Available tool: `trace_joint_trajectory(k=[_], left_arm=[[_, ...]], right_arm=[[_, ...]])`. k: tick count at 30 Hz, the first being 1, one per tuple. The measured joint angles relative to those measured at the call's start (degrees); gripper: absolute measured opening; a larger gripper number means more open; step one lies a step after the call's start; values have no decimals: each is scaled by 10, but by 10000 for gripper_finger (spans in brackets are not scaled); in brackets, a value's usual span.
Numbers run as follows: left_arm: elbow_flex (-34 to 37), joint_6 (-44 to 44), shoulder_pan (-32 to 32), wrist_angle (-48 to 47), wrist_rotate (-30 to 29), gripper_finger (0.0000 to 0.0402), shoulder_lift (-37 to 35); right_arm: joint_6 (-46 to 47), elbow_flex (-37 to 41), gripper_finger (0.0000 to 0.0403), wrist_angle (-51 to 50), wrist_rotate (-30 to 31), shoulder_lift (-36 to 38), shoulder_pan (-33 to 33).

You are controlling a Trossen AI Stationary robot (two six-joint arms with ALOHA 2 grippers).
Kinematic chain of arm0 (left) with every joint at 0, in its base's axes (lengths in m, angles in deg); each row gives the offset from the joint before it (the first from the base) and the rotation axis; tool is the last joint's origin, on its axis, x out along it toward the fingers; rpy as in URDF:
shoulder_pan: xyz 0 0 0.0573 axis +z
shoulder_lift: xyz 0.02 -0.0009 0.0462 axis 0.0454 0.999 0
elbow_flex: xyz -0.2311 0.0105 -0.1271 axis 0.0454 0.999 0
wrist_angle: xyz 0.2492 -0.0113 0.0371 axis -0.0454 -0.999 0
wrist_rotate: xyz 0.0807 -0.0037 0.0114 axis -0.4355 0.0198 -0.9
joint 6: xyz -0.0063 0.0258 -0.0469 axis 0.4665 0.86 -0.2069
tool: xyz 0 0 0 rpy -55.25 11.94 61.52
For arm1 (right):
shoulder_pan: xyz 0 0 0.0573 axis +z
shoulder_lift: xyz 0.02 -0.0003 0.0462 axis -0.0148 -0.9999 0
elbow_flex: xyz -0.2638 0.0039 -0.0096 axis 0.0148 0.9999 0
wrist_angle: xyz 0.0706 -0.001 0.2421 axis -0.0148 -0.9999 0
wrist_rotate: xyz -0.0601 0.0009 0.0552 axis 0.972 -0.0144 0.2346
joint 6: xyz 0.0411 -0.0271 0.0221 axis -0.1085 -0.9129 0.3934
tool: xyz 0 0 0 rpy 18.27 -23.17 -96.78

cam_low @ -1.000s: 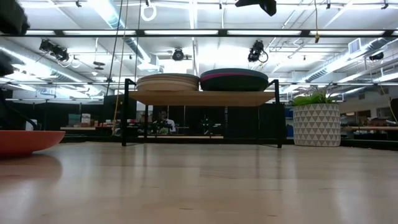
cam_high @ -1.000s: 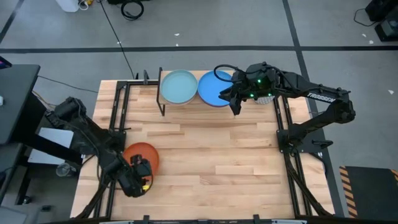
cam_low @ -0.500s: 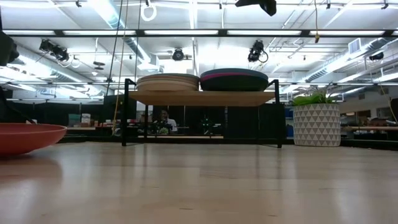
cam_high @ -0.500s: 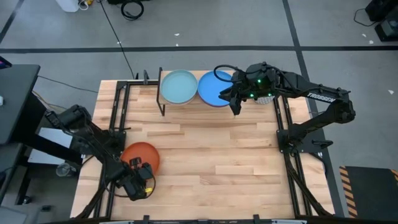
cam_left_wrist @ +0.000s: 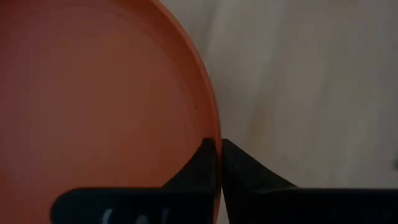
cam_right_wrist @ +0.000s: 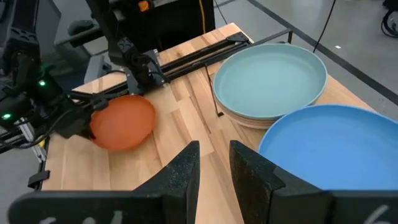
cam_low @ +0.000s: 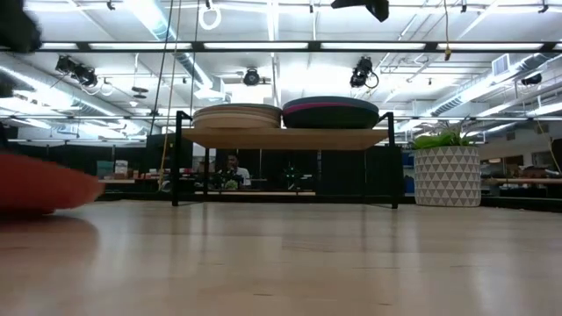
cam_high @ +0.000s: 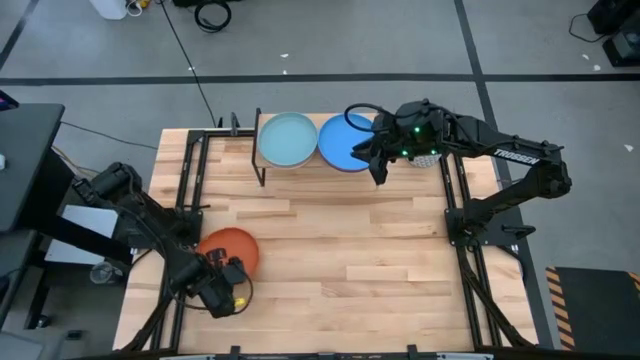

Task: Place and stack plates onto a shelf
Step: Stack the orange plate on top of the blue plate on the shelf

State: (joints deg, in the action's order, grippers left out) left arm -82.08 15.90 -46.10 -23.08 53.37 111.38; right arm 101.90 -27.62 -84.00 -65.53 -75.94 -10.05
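Observation:
An orange plate [cam_high: 227, 247] sits at the table's near left, and my left gripper [cam_high: 222, 280] is shut on its near rim. On the shelf [cam_low: 285, 138] at the far edge stand two stacks of plates. A light blue plate [cam_high: 288, 139] tops the left stack and a bright blue plate [cam_high: 345, 143] tops the right one. My right gripper [cam_high: 378, 170] hangs open above the shelf's near right side, beside the bright blue plate [cam_right_wrist: 323, 146], with nothing between its fingers. My left gripper pinches the orange plate's rim [cam_left_wrist: 216, 134] between its two fingers, one over the plate's inner face and one outside it. The fingers come at the rim from the table's near side. Whether the plate is clear of the table, I cannot tell.
Black frame rails run along the table's left [cam_high: 190, 180] and right [cam_high: 455, 200] sides. Bare wooden tabletop [cam_high: 350, 250] lies between the orange plate and the shelf. A patterned plant pot [cam_low: 446, 174] stands on the table, to the right of the shelf.
My left gripper has shut on the orange plate's near rim. The plate has shifted a little toward the table's right and now shows blurred in the low view.

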Motion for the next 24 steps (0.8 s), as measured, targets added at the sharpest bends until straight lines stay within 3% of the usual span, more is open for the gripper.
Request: trace_joint_trajectory(k=[18, 24], left_arm=[[-199, 381, 175, -22, -6, 15, -1], [-254, 476, 245, -13, 61, 15, -1]], right_arm=[[0, 0, 94, 22, 0, 0, 0], [0, 0, 94, 22, 0, 0, 0]])
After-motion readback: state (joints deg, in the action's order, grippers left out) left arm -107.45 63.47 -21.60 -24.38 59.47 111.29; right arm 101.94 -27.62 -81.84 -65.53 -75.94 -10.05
